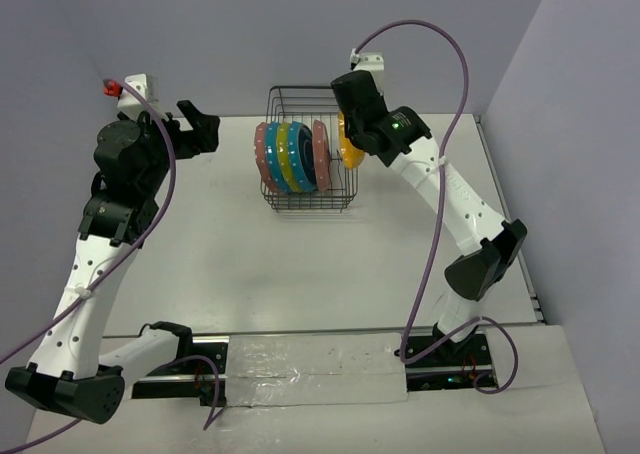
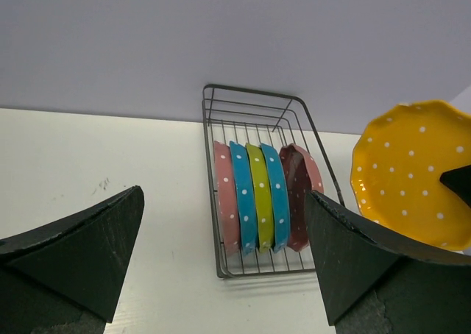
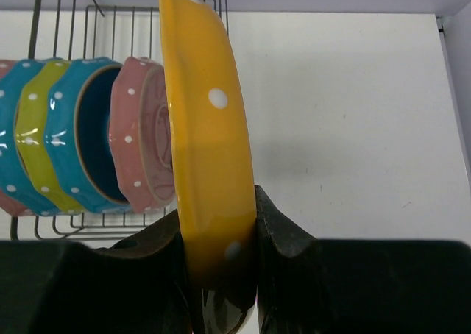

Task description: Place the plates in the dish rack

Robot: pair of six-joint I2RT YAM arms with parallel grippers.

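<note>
My right gripper (image 3: 219,235) is clamped on the rim of the orange-yellow plate (image 3: 206,143). The plate is glossy, scalloped and white-dotted, and I hold it on edge at the right end of the dish rack (image 1: 303,102), near the far edge of the surface (image 1: 300,284). Upright in the black wire rack stand a pink plate (image 2: 225,201), a teal plate (image 2: 241,201), a yellow-green plate (image 2: 260,198), a second teal plate (image 2: 277,194) and a second pink plate (image 2: 303,178). My left gripper (image 2: 224,268) hangs wide open toward the far left corner.

The white table (image 1: 300,274) carries 1 dish rack (image 1: 310,203).
</note>
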